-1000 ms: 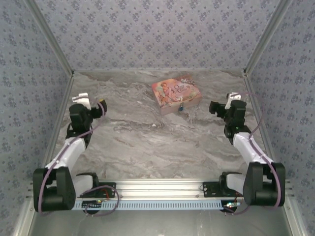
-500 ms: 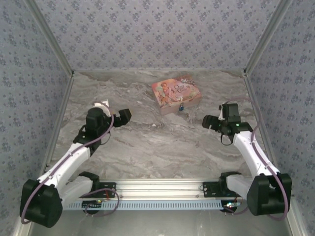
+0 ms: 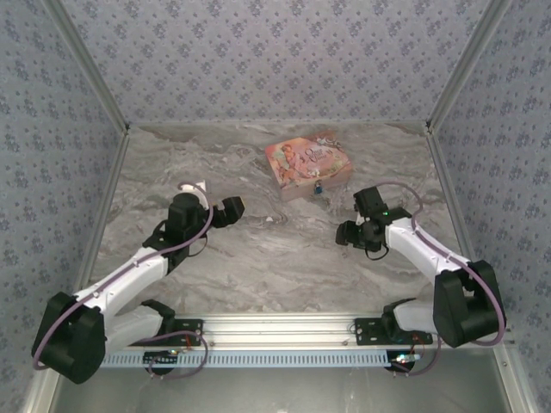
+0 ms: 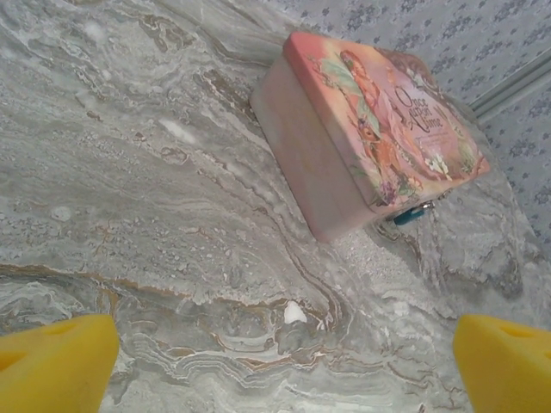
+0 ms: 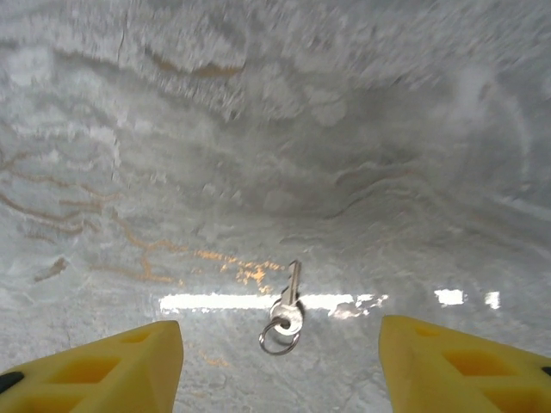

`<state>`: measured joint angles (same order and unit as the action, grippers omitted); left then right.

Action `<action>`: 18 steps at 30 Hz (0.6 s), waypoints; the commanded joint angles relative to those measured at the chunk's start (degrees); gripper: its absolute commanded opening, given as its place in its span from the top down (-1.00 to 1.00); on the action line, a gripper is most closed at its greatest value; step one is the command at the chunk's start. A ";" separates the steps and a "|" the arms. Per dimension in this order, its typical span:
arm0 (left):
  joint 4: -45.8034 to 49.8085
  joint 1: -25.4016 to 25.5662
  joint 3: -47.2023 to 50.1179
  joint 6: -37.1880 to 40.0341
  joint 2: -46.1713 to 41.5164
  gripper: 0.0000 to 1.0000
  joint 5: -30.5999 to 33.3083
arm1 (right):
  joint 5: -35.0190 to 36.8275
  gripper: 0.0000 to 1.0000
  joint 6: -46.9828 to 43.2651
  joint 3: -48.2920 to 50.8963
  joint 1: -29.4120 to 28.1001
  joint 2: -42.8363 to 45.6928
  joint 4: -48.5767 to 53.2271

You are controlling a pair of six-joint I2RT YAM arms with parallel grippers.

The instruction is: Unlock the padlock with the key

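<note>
Reading left to right, we find our left gripper (image 4: 280, 366) spread wide, facing the pink box (image 4: 379, 120) with the tiny blue padlock (image 4: 413, 212) on its near side, and our right gripper (image 5: 281, 368), jaws apart, over the key (image 5: 291, 297) lying flat on the table (image 5: 258, 129): light, thin and slippery, we judge, so best pinched across its head.

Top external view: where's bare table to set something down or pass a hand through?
Free: near-centre table between the left gripper and right gripper; far-left corner, from wall to pink box. Crowded: pink box with padlock at its near side; key lying before the right gripper.
</note>
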<state>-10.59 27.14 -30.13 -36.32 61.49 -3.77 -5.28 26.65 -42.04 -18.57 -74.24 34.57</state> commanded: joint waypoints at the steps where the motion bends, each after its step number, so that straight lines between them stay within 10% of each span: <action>1: -2.13 0.55 -2.77 0.00 0.95 -0.99 0.96 | -0.45 -0.22 2.68 0.69 -2.10 -2.23 2.34; 18: -0.01 0.71 -2.77 0.33 -0.41 -0.99 2.75 | 6.48 0.06 3.66 -2.14 -7.23 -11.25 3.50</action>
<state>-10.55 27.51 -30.39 -36.29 62.33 -2.02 -0.51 29.21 -42.89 -25.08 -84.09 36.95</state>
